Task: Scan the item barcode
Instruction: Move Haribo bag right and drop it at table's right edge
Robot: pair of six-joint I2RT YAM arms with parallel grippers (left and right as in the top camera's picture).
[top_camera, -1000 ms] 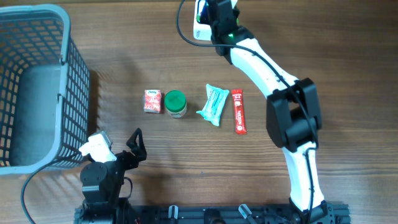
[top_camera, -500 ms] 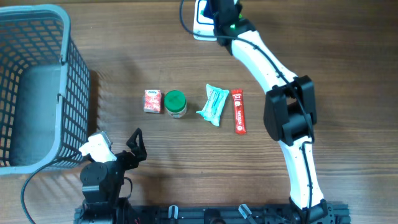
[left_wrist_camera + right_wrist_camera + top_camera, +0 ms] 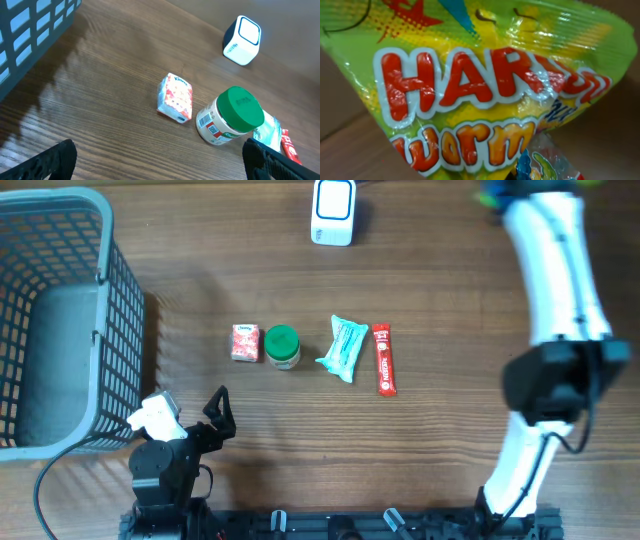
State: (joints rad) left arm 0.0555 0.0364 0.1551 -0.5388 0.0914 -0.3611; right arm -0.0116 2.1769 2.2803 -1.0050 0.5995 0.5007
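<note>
mock shop checkout: basket (image 3: 125, 330), scanner (image 3: 332, 212)

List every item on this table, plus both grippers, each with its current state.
Basket: upright, no items seen inside.
Barcode scanner: standing alone, untouched.
Tissue pack: lying flat.
Green-lidded jar: upright, lid on.
Teal packet: lying flat.
Red stick sachet: lying flat.
Haribo bag: gripped, filling the right wrist view.
Left gripper: open, empty.
Right gripper: shut on the Haribo bag.

Open right, walled left
You have bare table (image 3: 450, 310) right of the red stick (image 3: 384, 358); the basket (image 3: 60, 320) blocks your left side.
</note>
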